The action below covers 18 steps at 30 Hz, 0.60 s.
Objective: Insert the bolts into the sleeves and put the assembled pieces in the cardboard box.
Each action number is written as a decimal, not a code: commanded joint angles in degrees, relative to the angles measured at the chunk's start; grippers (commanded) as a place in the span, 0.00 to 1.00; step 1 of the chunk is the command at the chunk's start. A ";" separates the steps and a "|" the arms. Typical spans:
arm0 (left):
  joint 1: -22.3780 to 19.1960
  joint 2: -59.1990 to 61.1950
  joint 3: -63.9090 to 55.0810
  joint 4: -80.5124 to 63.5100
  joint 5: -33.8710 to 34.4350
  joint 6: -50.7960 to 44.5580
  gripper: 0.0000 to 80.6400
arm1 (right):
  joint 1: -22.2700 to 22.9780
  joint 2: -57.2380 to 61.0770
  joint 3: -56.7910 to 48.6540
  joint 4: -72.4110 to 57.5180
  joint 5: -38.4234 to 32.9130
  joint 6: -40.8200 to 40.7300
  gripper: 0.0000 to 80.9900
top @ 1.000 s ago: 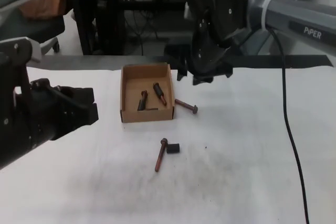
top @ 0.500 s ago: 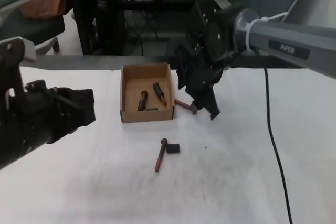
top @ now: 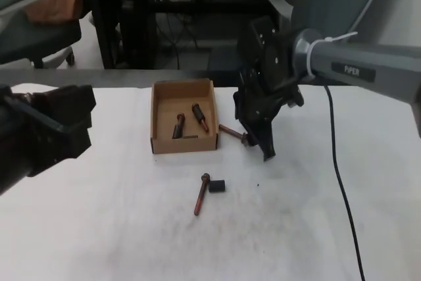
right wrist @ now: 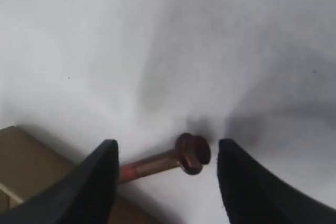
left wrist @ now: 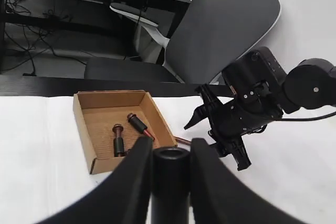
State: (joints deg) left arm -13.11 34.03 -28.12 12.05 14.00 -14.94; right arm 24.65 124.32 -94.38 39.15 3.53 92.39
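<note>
Wide right pincer (right wrist: 164, 150) has dropped astride the copper-coloured bolt (right wrist: 192, 153) by the brown cardboard box (top: 183, 144), seemingly for pickup; left pincer (left wrist: 170, 146) clamps a black cylindrical sleeve (left wrist: 170, 182).

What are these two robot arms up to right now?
The left gripper holds a black sleeve between its fingers. The right gripper hangs open over a bolt lying beside the cardboard box, one finger on either side. Two assembled pieces lie in the box. A second bolt and a loose sleeve wait on the bench.
</note>
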 commanded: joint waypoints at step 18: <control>-0.15 -0.50 -0.07 -0.71 -2.39 0.42 0.02 | -0.66 0.48 0.17 -0.83 2.23 -4.15 0.00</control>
State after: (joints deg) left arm -13.11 34.00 -28.12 12.05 12.10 -14.68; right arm 24.64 125.07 -94.29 37.85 4.88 91.19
